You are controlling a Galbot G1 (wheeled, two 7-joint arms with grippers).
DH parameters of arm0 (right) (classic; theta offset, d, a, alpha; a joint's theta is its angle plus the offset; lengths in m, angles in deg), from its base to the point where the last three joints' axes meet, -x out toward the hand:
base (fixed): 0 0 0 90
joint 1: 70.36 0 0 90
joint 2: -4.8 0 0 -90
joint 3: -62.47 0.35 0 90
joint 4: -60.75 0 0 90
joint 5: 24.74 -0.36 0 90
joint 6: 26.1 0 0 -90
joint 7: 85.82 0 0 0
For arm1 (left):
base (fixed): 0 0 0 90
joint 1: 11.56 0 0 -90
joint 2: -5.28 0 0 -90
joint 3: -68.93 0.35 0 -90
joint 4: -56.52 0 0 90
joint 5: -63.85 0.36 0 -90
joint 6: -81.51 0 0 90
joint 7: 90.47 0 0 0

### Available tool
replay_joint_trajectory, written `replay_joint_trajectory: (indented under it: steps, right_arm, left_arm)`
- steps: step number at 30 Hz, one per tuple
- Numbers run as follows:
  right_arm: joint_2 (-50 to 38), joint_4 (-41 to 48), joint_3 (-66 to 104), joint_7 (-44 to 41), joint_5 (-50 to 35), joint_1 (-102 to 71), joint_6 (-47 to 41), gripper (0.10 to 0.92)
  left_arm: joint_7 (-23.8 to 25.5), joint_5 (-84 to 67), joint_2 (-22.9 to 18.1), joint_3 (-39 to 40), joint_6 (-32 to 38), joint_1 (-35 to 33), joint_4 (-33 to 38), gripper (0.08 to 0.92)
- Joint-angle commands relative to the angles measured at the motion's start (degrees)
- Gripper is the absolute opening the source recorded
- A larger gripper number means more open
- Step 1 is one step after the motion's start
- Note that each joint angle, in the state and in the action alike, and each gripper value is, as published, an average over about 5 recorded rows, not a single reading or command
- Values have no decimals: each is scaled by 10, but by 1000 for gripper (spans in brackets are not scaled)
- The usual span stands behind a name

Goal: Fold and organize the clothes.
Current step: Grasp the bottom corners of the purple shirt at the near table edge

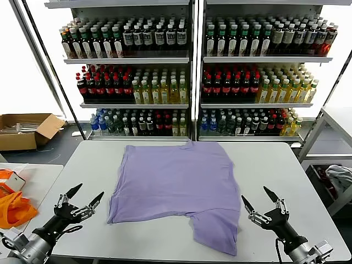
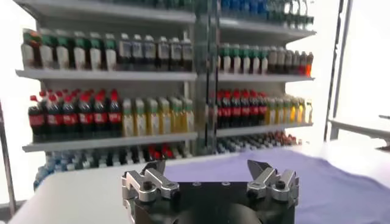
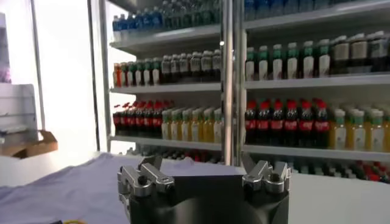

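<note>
The clothes, a lavender T-shirt (image 1: 179, 190), lie spread plain side up on the middle of the white table (image 1: 275, 165), one sleeve trailing toward the front right. My left gripper (image 1: 87, 196) hovers open over the table's front left, apart from the shirt's left edge. At the front right my right gripper (image 1: 257, 198) is open too, just beside the sleeve and touching nothing. The left wrist view shows the shirt (image 2: 341, 182) ahead of the open left gripper (image 2: 207, 165). In the right wrist view the shirt (image 3: 73, 189) lies beyond the open right gripper (image 3: 201, 161).
Tall shelves of bottled drinks (image 1: 192, 71) stand behind the table. An orange fabric item (image 1: 14, 209) rests on a side surface at the left, with a cardboard box (image 1: 25, 129) on the floor farther back. A grey-white cloth bundle (image 1: 340, 179) lies at the right.
</note>
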Motion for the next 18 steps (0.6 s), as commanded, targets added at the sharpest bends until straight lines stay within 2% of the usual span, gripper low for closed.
replay_joint_trajectory:
  steps: [1, 7, 18]
  right_arm:
    - [-67, -21, -12, 21, -1, -18, -29, 823]
    - [-82, -40, -18, 40, 32, -58, -73, 823]
    - [-39, -36, -63, 35, 51, -76, -107, 823]
  left_arm:
    - [-22, 35, 39, 44, -53, 1, 9, 822]
    - [-29, 62, 32, 66, -87, 4, 7, 823]
    - [-56, 79, 15, 93, -112, 21, -17, 823]
